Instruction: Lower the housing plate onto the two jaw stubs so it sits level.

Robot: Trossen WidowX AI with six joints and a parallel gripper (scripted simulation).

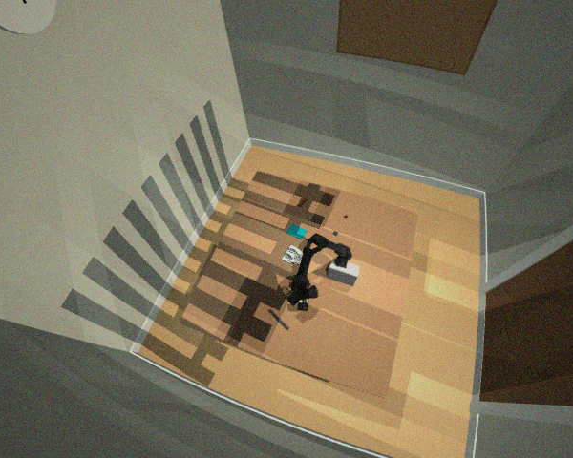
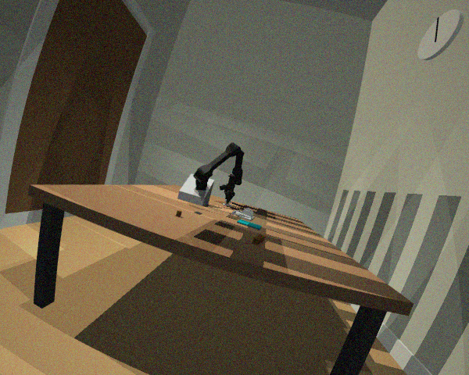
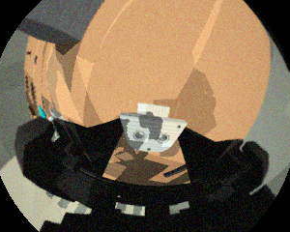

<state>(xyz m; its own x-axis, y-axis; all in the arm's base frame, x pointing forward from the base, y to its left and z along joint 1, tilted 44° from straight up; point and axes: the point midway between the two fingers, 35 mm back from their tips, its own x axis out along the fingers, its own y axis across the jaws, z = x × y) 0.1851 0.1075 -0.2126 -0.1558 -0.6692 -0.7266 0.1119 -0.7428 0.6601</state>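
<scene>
The housing plate (image 3: pixel 154 127) is light grey, with two round holes. It spans the space between the fingertips in the wrist view. My gripper (image 3: pixel 152 123) (image 2: pixel 227 204) is shut on the plate, with its fingers wide apart, low over the table. A pale ribbed piece (image 3: pixel 153 109) shows just beyond the plate's upper edge; whether the two touch is unclear. A white piece with dark curved lines (image 1: pixel 292 255) (image 2: pixel 243 213) lies on the table beside the arm. I cannot make out the jaws, their pins or stubs, nor whether the plate rests on them.
A teal block (image 1: pixel 296 231) (image 2: pixel 248 224) lies beyond the white piece. A dark rod (image 1: pixel 278 319) (image 3: pixel 174 171) lies near the gripper. A brown block (image 1: pixel 303 202) (image 2: pixel 259 238) and a small dark cube (image 1: pixel 346 216) (image 2: pixel 178 213) lie farther off. The arm stands on a pale box (image 1: pixel 342 274) (image 2: pixel 194 194).
</scene>
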